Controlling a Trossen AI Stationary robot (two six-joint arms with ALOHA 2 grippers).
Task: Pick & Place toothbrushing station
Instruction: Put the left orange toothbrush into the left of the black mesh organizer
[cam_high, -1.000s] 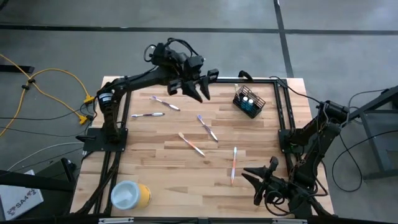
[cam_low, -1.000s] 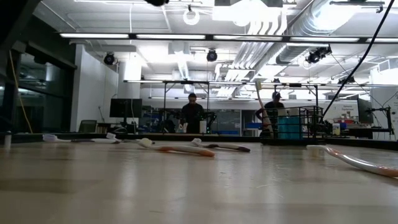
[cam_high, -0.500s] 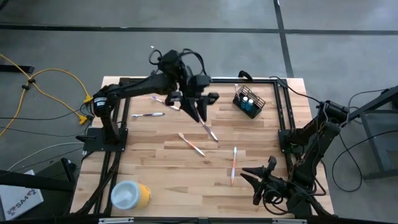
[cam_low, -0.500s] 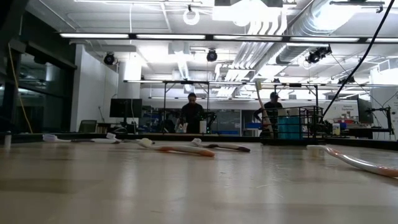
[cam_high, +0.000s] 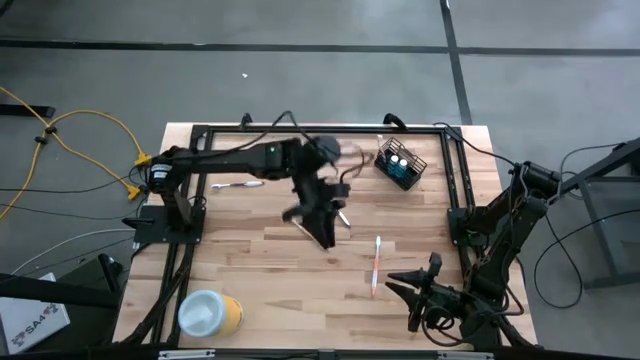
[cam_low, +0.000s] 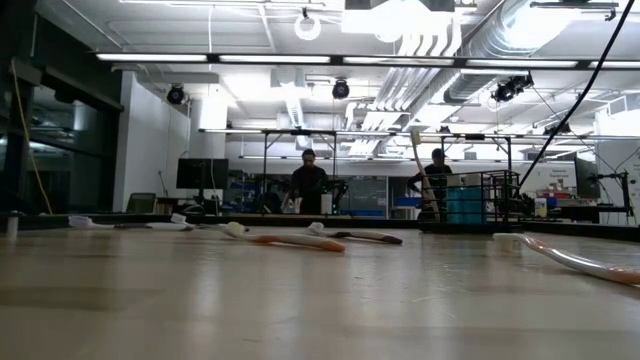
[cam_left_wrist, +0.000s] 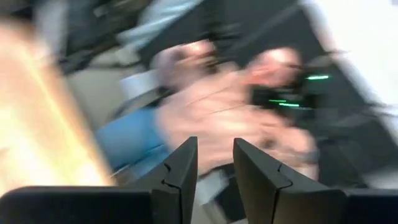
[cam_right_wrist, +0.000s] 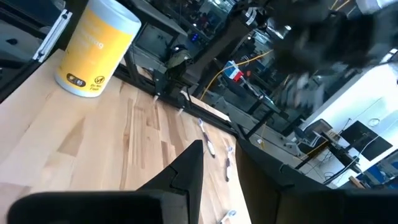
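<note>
Currently, per item:
Left gripper (cam_high: 322, 232): mid-table; fingers (cam_left_wrist: 180, 165) a narrow gap apart, nothing visible between them.
Right gripper (cam_high: 410, 288): waiting at the near right edge; fingers slightly parted, empty.
Toothbrushes: one (cam_high: 376, 262) just right of the left gripper; another (cam_high: 237, 184) well left.
Wire-mesh holder (cam_high: 400, 163): beyond it, far right, holding blue tubes.
Handling: likely light, thin, stiff, slippery; pinch mid-handle.

The wire holder (cam_high: 400, 163) stands at the table's (cam_high: 240, 270) far right; toothbrushes (cam_high: 376, 262) lie mid-table.
</note>
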